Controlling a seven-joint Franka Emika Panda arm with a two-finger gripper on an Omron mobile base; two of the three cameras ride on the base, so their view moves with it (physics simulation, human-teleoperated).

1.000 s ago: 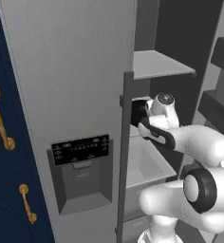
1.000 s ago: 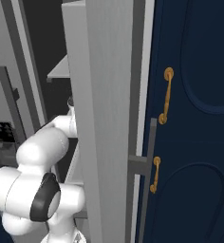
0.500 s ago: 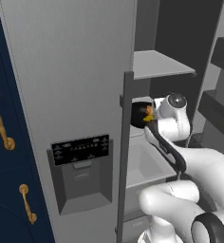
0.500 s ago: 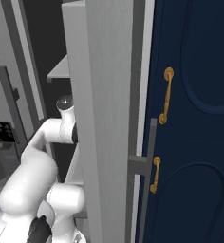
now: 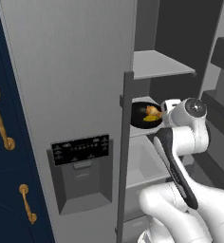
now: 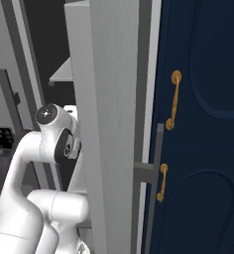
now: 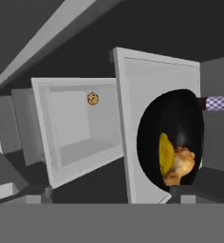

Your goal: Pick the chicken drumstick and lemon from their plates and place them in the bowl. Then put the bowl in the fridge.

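Claw released from the bowl (image 5: 145, 115) since a second ago, black bowl on a fridge (image 5: 76, 71) shelf holding drumstick (image 5: 153, 111) and lemon (image 7: 166, 153), claw fingertips cut off from sight.

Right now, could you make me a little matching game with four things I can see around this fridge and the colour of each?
Things:
1. bowl
2. lemon
3. cabinet door
4. fridge door

Colours:
A. navy
B. grey
C. glossy black
D. yellow

Pairs: 1-C, 2-D, 3-A, 4-B
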